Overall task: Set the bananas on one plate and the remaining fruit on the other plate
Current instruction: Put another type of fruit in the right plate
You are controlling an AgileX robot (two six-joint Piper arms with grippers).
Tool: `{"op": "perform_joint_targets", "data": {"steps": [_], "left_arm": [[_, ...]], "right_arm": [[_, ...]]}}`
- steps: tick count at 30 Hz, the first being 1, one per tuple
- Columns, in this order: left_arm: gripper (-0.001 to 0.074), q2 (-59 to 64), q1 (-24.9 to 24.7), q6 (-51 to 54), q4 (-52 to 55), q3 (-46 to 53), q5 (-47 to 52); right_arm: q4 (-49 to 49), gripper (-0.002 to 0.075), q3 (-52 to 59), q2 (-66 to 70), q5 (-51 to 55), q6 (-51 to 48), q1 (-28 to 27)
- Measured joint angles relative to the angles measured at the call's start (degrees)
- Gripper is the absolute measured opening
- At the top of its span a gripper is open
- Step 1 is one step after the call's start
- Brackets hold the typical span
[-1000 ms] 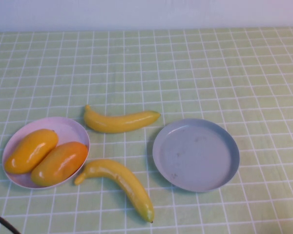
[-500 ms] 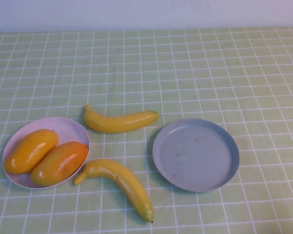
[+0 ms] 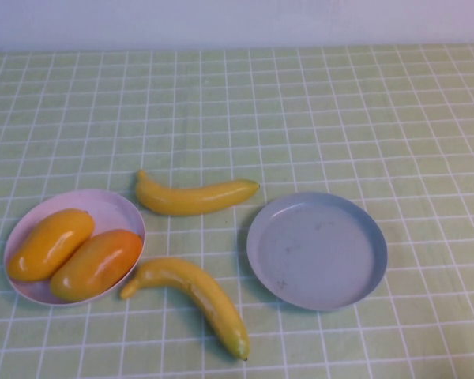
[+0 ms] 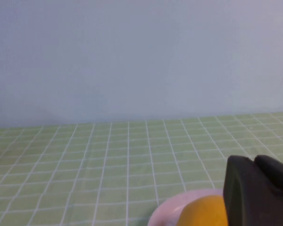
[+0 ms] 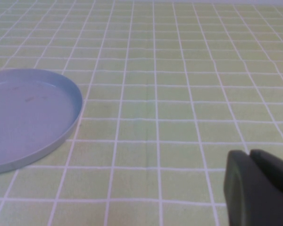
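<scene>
A: Which arm for the front banana (image 3: 197, 294)?
B: It lies diagonally between the pink plate (image 3: 110, 207) and grey plate (image 3: 317, 251). Left gripper (image 4: 257, 190), right gripper (image 5: 257, 188) both closed, empty; nearer one unclear.

Left gripper (image 4: 254, 188) and right gripper (image 5: 257, 188) both closed, low over the table.

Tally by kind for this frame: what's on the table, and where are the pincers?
Bananas: 2, on the cloth
Mango-like fruits: 2, on the pink plate
Plates: 2, pink plate, grey-blue plate
Pincers: 2, left pincer, right pincer, both shut, wrist views only
Total: 8
</scene>
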Motion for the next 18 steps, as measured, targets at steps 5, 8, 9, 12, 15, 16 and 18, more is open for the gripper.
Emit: {"op": "perform_joint_targets", "data": {"steps": [5, 8, 9, 12, 15, 16, 18], "left_arm": [[0.0002, 0.0, 0.0, -0.4, -0.5, 3.4, 1.0], [0.0002, 0.0, 0.0, -0.4, -0.5, 3.4, 3.8], [0.0002, 0.0, 0.0, -0.4, -0.5, 3.4, 5.0], [0.0002, 0.0, 0.0, -0.4, -0.5, 3.4, 9.4], [0.0002, 0.0, 0.0, -0.4, -0.5, 3.4, 15.7], [0.0002, 0.0, 0.0, -0.4, -0.5, 3.4, 17.2], [0.0002, 0.0, 0.0, -0.4, -0.5, 3.4, 18.5]], "right_arm": [[0.0, -0.0015, 0.0, 0.0, 0.1, 0.0, 0.0], [0.0, -0.0015, 0.0, 0.0, 0.1, 0.0, 0.0], [0.0, -0.0015, 0.0, 0.0, 0.1, 0.0, 0.0], [0.0, -0.0015, 0.0, 0.0, 0.1, 0.0, 0.0], [0.0, -0.0015, 0.0, 0.0, 0.1, 0.0, 0.0], [0.0, -0.0015, 0.0, 0.0, 0.1, 0.0, 0.0], [0.0, -0.0015, 0.0, 0.0, 0.1, 0.0, 0.0]]}}
